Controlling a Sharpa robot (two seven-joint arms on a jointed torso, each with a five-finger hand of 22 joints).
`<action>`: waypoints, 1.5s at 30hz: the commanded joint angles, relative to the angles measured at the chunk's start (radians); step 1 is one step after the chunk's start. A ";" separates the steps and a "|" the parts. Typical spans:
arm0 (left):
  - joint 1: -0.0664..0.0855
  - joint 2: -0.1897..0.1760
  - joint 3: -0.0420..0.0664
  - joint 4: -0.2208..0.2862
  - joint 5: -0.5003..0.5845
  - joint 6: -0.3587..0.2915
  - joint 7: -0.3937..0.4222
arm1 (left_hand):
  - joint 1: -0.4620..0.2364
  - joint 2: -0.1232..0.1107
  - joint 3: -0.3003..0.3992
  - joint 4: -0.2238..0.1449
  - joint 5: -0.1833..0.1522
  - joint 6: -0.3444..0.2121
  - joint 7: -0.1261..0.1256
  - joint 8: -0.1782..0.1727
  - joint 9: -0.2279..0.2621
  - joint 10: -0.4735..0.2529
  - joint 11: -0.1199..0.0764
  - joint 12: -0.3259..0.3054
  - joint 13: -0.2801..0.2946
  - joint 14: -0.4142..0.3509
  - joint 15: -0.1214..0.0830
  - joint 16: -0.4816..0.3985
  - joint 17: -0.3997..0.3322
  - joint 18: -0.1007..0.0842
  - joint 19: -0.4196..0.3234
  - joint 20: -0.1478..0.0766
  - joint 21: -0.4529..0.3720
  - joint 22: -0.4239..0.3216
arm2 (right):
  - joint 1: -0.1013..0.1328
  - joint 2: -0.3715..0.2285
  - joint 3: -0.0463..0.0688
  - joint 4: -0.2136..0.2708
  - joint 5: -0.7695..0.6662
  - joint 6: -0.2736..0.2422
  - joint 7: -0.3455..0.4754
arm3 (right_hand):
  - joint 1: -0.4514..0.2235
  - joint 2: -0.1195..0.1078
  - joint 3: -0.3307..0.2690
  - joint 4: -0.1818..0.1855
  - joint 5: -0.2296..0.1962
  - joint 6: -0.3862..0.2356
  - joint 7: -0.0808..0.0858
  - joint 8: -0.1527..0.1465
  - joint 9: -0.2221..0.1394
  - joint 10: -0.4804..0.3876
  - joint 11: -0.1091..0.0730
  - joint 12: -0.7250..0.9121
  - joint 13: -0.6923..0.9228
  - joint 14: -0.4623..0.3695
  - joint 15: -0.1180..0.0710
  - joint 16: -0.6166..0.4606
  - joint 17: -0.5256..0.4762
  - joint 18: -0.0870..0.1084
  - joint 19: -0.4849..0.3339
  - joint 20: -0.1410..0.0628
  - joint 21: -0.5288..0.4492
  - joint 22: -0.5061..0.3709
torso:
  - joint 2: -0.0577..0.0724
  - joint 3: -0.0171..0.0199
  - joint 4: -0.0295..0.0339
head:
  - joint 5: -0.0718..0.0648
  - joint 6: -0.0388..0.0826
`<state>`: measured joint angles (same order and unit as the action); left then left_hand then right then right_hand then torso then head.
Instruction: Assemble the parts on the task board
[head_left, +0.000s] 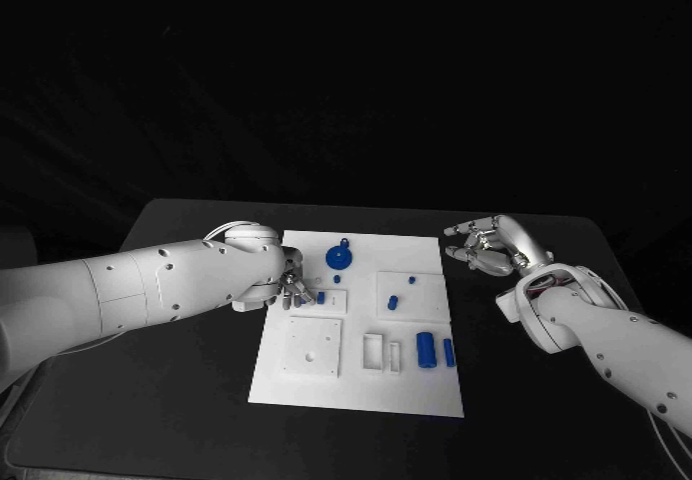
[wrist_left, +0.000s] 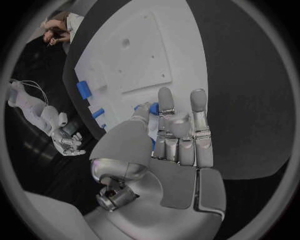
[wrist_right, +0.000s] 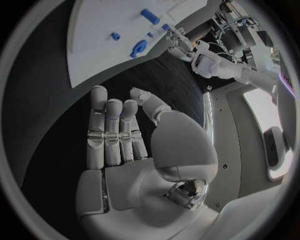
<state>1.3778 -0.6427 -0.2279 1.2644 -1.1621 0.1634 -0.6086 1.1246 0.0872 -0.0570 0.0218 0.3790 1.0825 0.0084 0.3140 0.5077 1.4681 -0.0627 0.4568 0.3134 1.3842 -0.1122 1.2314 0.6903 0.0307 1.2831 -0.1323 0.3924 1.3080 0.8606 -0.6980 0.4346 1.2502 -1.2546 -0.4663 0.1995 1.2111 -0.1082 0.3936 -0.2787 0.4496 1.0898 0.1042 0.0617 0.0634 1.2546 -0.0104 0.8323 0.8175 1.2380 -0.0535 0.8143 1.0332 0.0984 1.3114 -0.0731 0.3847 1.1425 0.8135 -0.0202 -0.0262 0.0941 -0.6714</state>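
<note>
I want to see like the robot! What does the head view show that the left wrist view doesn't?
Head view: the round blue part near the far edge of the task board. Left wrist view: the left robot hand palm-on, some fingers curled in, a small blue part between thumb and forefinger. Both: that board, the long blue parts and the right robot hand, off the board's side.

no text, label, brand, number or sign can be read anywhere in these views.
</note>
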 joint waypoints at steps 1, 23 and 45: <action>-0.009 0.003 -0.005 0.002 0.001 -0.003 -0.002 | -0.007 -0.014 -0.009 0.010 -0.020 0.001 0.004 0.007 -0.101 0.003 0.005 0.005 0.002 -0.004 -0.002 -0.001 0.002 -0.008 0.008 0.000 -0.007 0.016 | 0.000 0.000 0.000 0.000 0.003 0.008 0.011 | -0.006 -0.002 -0.005 0.000 0.005 -0.008 0.003 0.000 -0.001 -0.001 0.001 -0.001 -0.001 -0.004 -0.001 0.001 -0.001 0.016 0.007 0.001 -0.006 0.001 | 0.000 0.0002 -0.0003 | 0.000 0.000; -0.009 -0.017 -0.002 0.008 -0.010 -0.013 -0.020 | -0.041 -0.084 -0.020 0.085 -0.135 0.003 0.010 0.013 -0.138 0.011 0.008 0.007 -0.001 0.003 -0.002 0.003 0.014 -0.006 0.013 0.000 0.003 0.016 | 0.000 -0.001 0.000 -0.002 0.007 0.006 0.009 | -0.008 -0.002 -0.009 0.000 0.011 -0.019 0.005 0.000 -0.001 -0.002 0.002 -0.003 -0.005 -0.004 0.000 -0.001 -0.004 0.016 0.011 0.002 -0.015 0.000 | 0.000 0.0001 -0.0001 | -0.003 -0.004; -0.006 -0.088 0.086 0.076 0.140 -0.177 0.063 | 0.009 -0.097 -0.011 0.071 -0.110 -0.076 0.028 0.090 -0.202 -0.061 0.017 0.026 -0.010 -0.042 0.009 -0.055 -0.072 -0.005 -0.002 0.010 -0.031 0.010 | 0.000 -0.003 0.000 -0.006 0.009 0.004 0.009 | -0.009 -0.002 -0.011 0.000 0.012 -0.024 0.006 0.000 -0.001 -0.002 0.003 -0.003 -0.007 -0.004 0.000 -0.002 -0.004 0.016 0.013 0.002 -0.021 0.001 | -0.001 0.0009 0.0004 | -0.012 -0.001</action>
<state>1.3701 -0.7265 -0.1463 1.3338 -1.1031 0.0681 -0.5928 1.1275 -0.0096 -0.0685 0.0993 0.2642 1.0127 0.0389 0.3999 0.3091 1.4133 -0.0445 0.4829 0.3059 1.3482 -0.1015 1.1812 0.6235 0.0306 1.2845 -0.1268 0.3648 1.3075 0.8606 -0.7006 0.4346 1.2444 -1.2475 -0.4668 0.1996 1.2112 -0.1082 0.3879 -0.2786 0.4570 1.0731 0.1101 0.0617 0.0634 1.2544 -0.0104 0.8323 0.8114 1.2380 -0.0535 0.8143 1.0300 0.1078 1.3186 -0.0732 0.3699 1.1432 0.8130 -0.0198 -0.0259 0.0832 -0.6733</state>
